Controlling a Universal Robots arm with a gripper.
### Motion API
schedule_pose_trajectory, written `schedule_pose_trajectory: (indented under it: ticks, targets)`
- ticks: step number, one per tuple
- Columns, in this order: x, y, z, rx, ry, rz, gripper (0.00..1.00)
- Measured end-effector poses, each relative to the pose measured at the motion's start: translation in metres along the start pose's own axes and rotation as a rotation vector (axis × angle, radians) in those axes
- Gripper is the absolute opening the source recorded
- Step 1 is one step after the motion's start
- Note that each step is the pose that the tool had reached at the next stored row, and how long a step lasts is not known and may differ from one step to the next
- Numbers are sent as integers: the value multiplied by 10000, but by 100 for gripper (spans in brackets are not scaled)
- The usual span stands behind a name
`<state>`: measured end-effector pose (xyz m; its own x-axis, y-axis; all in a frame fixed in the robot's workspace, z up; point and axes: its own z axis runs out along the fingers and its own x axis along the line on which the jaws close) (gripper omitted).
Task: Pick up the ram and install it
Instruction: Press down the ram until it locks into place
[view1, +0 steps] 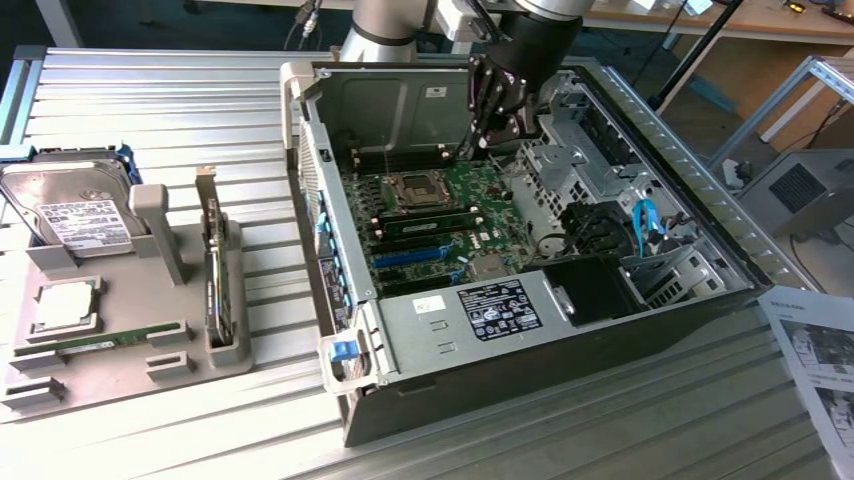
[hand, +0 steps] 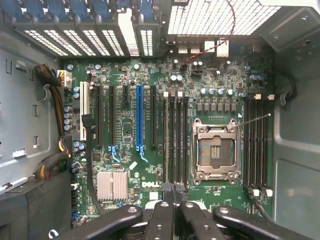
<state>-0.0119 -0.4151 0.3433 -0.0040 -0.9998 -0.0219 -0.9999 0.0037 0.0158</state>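
A ram (view1: 100, 341), a thin green stick, lies flat in the grey parts tray (view1: 187, 365) at the exterior view's left. Another green stick (view1: 430, 217) stands in a memory slot beside the empty processor socket (view1: 414, 185) on the motherboard; in the wrist view it is the pale strip (hand: 166, 140) next to the socket (hand: 215, 150). My gripper (view1: 475, 148) hangs inside the open computer case (view1: 441, 330), above the back of the motherboard. Its fingertips (hand: 172, 192) are shut together, and nothing shows between them.
The tray also carries a hard drive (view1: 74, 215), a square silver processor (view1: 64, 305) and an upright dark expansion card (view1: 214, 270). Case walls, a drive cage (view1: 594, 235) and cables (hand: 50, 85) ring the motherboard. A paper sheet (view1: 814, 350) lies at the exterior view's right.
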Motion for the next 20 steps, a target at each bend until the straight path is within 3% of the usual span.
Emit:
schedule_pose_trajectory:
  ticks: [6, 20]
  targets:
    - [0, -26, 0, 0, 0, 1, 11]
    - [-1, -273, -5, 0, 1, 0, 11]
